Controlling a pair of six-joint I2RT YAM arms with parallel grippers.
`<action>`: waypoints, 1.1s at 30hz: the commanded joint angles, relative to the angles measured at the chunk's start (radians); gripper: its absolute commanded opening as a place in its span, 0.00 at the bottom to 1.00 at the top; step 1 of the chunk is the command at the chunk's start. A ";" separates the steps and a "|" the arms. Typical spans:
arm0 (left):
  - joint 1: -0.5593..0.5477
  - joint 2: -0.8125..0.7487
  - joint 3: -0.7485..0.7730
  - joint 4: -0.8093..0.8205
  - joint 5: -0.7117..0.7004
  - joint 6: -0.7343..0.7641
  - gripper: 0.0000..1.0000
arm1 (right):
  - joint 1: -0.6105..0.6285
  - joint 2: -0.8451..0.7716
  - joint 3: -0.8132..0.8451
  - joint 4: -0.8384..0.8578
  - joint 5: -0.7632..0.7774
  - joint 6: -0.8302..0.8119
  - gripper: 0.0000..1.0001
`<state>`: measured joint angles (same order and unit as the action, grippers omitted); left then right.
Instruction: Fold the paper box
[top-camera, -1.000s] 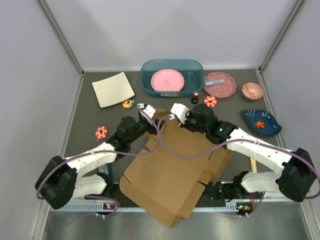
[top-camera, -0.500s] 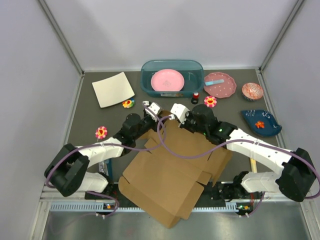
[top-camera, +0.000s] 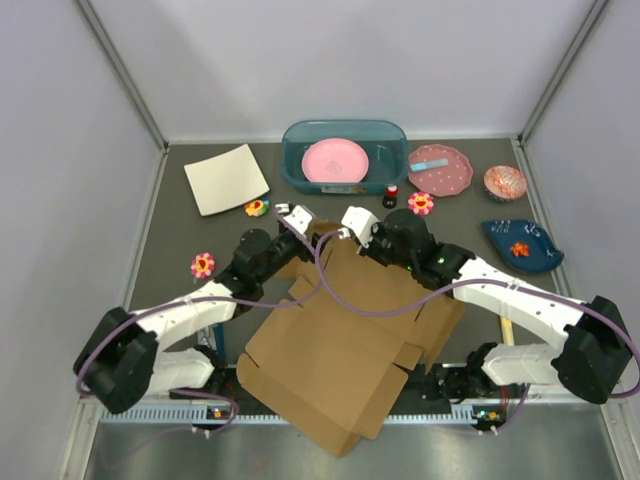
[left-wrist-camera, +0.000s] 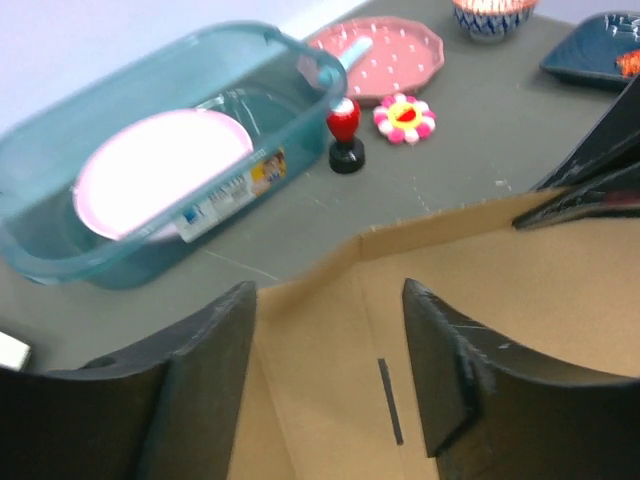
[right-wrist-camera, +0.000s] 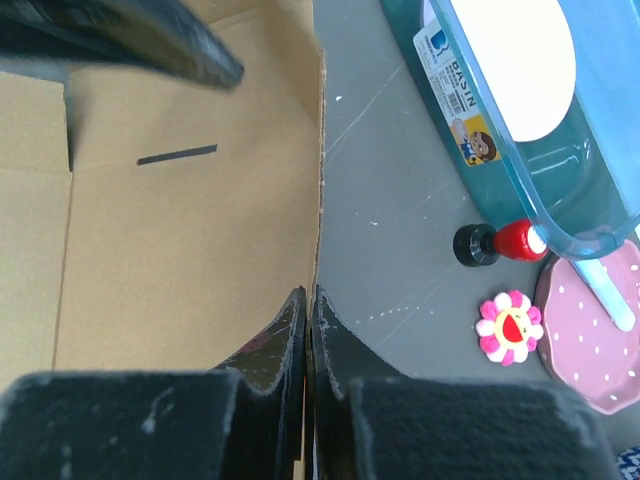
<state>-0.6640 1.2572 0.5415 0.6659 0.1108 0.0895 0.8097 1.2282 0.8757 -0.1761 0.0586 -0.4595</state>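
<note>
Since half a second ago, the left arm has swung back toward the left, its elbow and shoulder links sitting farther left and its tip pulled slightly away from the far edge of the cardboard, while the sheet itself has not shifted. At far left a cream square sheet (top-camera: 227, 178) lies flat on the dark table (top-camera: 180, 230), with a small flower piece (top-camera: 203, 265) nearer. The left gripper (top-camera: 293, 214) hovers over the far-left corner of the paper box (top-camera: 340, 340); its fingers (left-wrist-camera: 215, 360) stand wide apart with nothing between them, and a thin dark slit (left-wrist-camera: 388, 400) in the cardboard shows below. The box lies mostly unfolded in the middle of the table, between the two arms. Its long axis runs roughly near to far, turned a little so its corners point left and right; the near end hangs over the table's near edge and the far end points at the teal tub (top-camera: 292, 175) holding a pink plate (top-camera: 336, 160). The right gripper (right-wrist-camera: 308, 300) is pinched narrow on the far edge of the box's far flap.
</note>
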 joint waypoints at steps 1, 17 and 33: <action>0.000 -0.151 0.028 -0.081 -0.023 0.127 0.68 | 0.017 -0.026 0.014 0.004 -0.016 0.013 0.00; -0.002 0.054 0.147 -0.204 0.113 0.265 0.60 | 0.025 -0.038 0.006 0.010 -0.039 0.024 0.00; -0.003 0.018 -0.012 0.099 0.056 -0.209 0.00 | 0.037 -0.019 0.003 0.036 -0.002 0.048 0.00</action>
<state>-0.6609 1.3125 0.5926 0.5625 0.1970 0.1062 0.8177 1.2205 0.8753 -0.1871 0.0566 -0.4324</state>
